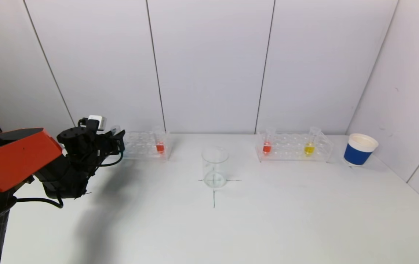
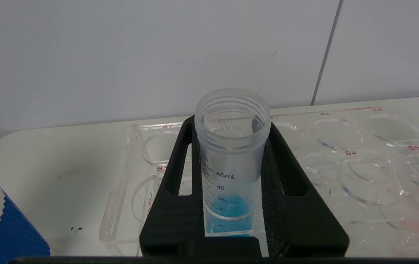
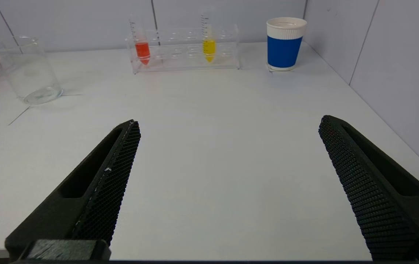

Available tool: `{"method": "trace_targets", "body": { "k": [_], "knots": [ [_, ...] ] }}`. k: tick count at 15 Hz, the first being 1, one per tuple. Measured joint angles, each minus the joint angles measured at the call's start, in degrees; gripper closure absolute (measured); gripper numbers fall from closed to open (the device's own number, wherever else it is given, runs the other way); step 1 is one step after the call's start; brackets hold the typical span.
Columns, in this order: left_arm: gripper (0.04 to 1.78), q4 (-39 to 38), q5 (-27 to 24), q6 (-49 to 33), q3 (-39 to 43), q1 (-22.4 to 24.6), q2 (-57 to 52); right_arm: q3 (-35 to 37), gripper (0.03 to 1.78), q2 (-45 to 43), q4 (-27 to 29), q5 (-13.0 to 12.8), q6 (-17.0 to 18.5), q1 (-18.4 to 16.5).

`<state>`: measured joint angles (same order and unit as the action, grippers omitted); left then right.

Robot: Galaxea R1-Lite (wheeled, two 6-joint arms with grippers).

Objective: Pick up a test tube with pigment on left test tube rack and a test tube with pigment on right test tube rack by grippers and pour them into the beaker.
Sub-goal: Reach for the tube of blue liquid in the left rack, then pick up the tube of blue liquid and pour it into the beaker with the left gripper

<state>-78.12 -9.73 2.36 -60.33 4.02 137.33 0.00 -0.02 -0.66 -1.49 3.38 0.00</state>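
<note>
Left arm (image 1: 15, 157) wears an orange shell behind a black tool (image 1: 119, 145), looped black cables, white block atop.

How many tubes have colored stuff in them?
4. A blue tube in the left gripper at the left rack's outer end, an orange tube there too, a red-orange tube and a yellow tube in the right rack.

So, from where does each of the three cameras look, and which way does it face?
Head view: high on the robot, facing forward and down at the table, beaker and both racks; the left arm shows.
Left wrist view: on the left arm, facing the left rack; the left gripper is shut on the blue tube.
Right wrist view: low over the table, facing the right rack and cup; the right gripper is open.
Head and right wrist views share the beaker, right rack and cup.
</note>
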Motion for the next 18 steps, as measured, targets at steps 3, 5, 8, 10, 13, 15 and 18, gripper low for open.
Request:
{"method": "trace_targets", "body": {
  "k": [3, 5, 8, 10, 13, 15, 18],
  "knots": [
    [1.37, 0.0, 0.0, 0.0, 0.0, 0.0, 0.0, 0.0, 0.04, 0.0, 0.0, 0.0, 0.0, 0.0],
    [1.37, 0.0, 0.0, 0.0, 0.1, 0.1, -0.3, 0.0, 0.04, 0.0, 0.0, 0.0, 0.0, 0.0],
    [1.37, 0.5, 0.0, 0.0, 0.3, 0.1, -1.7, 0.0, 0.04, 0.0, 0.0, 0.0, 0.0, 0.0],
    [1.37, 1.2, 0.1, 0.0, 0.7, 0.1, -3.4, 0.0, 0.04, 0.0, 0.0, 0.0, 0.0, 0.0],
    [1.37, 4.4, 0.1, 0.0, 0.5, 0.1, -7.0, 0.0, 0.04, 0.0, 0.0, 0.0, 0.0, 0.0],
    [1.37, 7.2, 0.1, -0.1, 0.2, 0.1, -10.0, 0.0, 0.04, 0.0, 0.0, 0.0, 0.0, 0.0],
    [1.37, 12.5, 0.1, -0.1, -1.2, -0.3, -15.1, 0.0, 0.04, 0.0, 0.0, 0.0, 0.0, 0.0]
  ]
}}
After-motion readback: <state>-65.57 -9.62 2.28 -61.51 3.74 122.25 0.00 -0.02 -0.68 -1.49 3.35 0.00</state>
